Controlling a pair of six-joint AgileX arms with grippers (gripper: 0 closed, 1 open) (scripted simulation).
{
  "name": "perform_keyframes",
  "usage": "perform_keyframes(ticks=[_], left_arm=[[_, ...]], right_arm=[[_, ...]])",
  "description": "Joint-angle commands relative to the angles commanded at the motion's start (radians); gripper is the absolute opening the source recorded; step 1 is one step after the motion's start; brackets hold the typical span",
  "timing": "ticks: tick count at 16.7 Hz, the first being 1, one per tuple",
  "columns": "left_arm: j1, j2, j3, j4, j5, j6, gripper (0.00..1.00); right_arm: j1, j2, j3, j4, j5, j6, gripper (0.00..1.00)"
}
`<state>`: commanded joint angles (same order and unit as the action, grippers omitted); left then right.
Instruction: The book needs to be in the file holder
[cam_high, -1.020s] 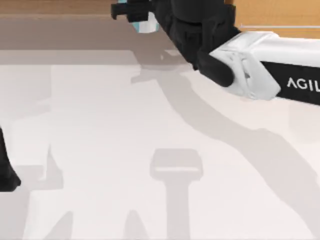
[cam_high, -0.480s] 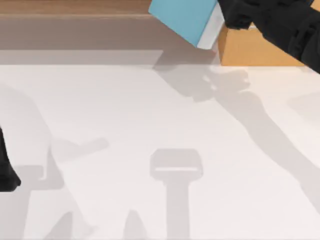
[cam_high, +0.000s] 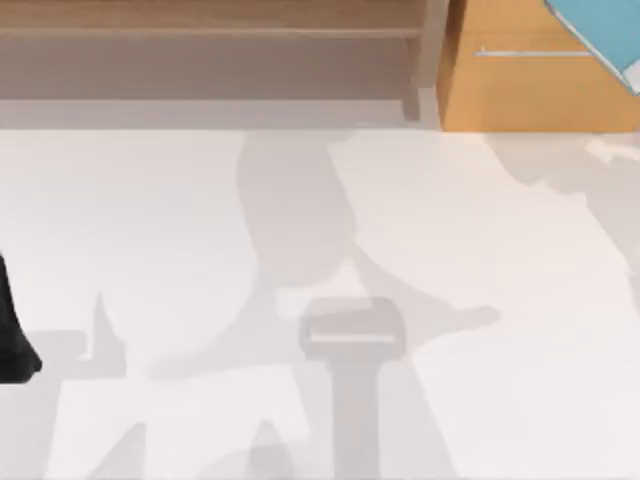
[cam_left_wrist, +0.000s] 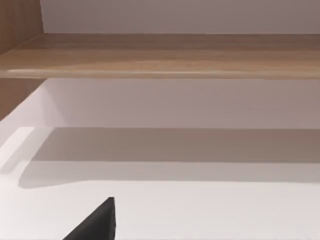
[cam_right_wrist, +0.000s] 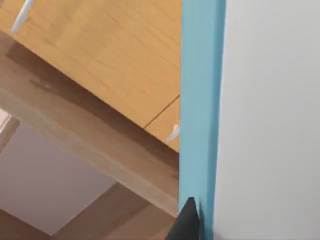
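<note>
The book (cam_high: 603, 35) is seen tilted at the top view's far right corner over the wooden cabinet (cam_high: 520, 90) — its teal edge (cam_right_wrist: 200, 100) held by the right gripper's fingertip (cam_right_wrist: 187, 222).

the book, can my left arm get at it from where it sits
Probably not. The book is held up at the table's far right corner before the wooden cabinet, while the left arm sits parked at the left edge.

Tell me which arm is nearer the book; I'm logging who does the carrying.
Right. The book is at the top view's upper right corner, and a right gripper finger lies against its teal edge. The left arm sits parked at the table's far left edge, well away.
</note>
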<state>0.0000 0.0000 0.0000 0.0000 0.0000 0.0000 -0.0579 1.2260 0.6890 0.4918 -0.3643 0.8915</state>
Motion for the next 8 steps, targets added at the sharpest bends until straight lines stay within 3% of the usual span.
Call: perform_keyframes(ticks=[4,8], left_arm=[[0.0,0.0,0.0,0.0,0.0,0.0,1.0],[0.0,0.0,0.0,0.0,0.0,0.0,1.0]], right_arm=[[-0.257,0.075,-0.057,0.037,-0.039,0.172,0.0],[-0.42,0.239,-0.045,0.077,-0.063,0.326,0.0]])
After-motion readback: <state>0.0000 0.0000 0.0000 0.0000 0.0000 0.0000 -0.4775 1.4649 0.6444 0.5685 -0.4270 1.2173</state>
